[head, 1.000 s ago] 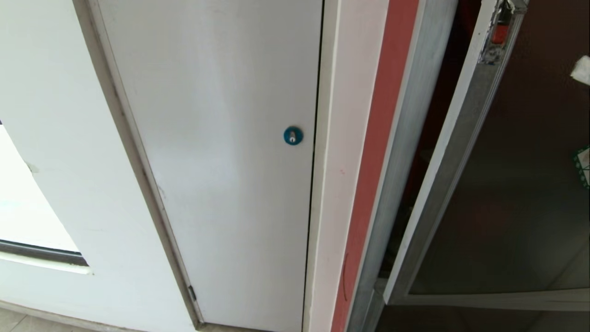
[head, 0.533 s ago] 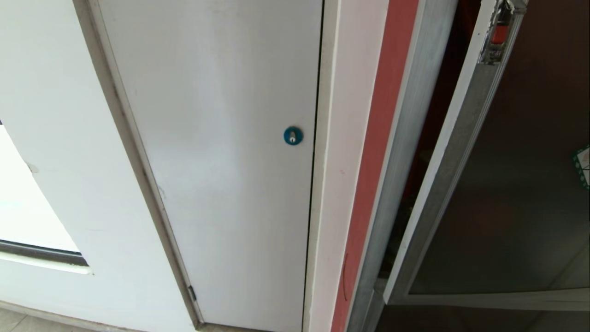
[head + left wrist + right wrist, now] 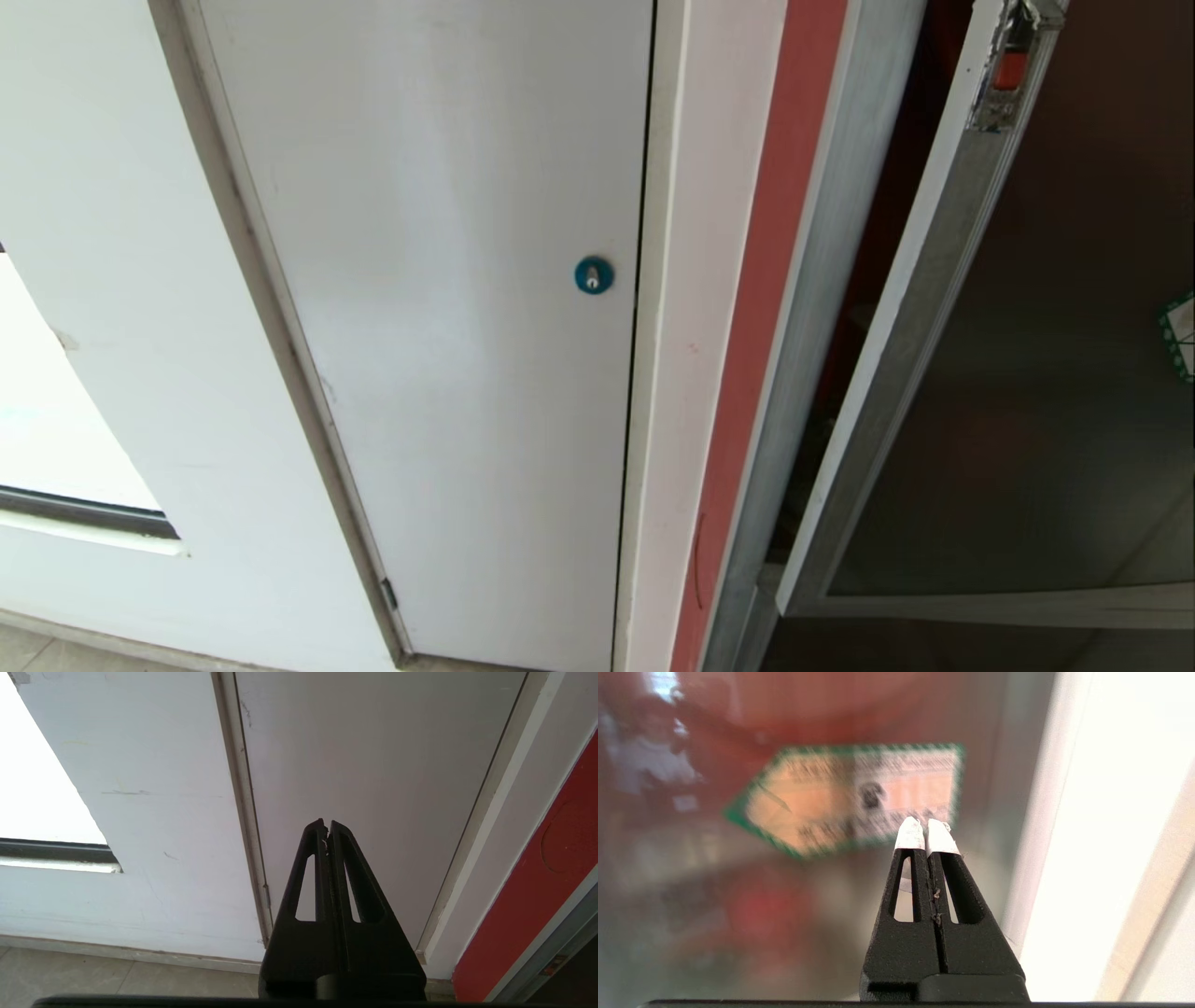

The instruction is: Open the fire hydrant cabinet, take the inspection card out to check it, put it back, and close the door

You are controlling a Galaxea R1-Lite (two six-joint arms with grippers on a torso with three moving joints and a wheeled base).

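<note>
Only wrist-side: green-bordered sticker (image 3: 850, 798), whole.

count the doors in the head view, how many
2: a plain pale grey door with a blue round lock at centre-left, shut; the dark glass door in its silver frame at right, standing ajar. Others may lie out of view.

Glass door (image 3: 1027, 392) hangs ajar off the fire hydrant cabinet (image 3: 822, 280), beside a grey panel (image 3: 448, 308) with blue lock (image 3: 594, 274).
</note>
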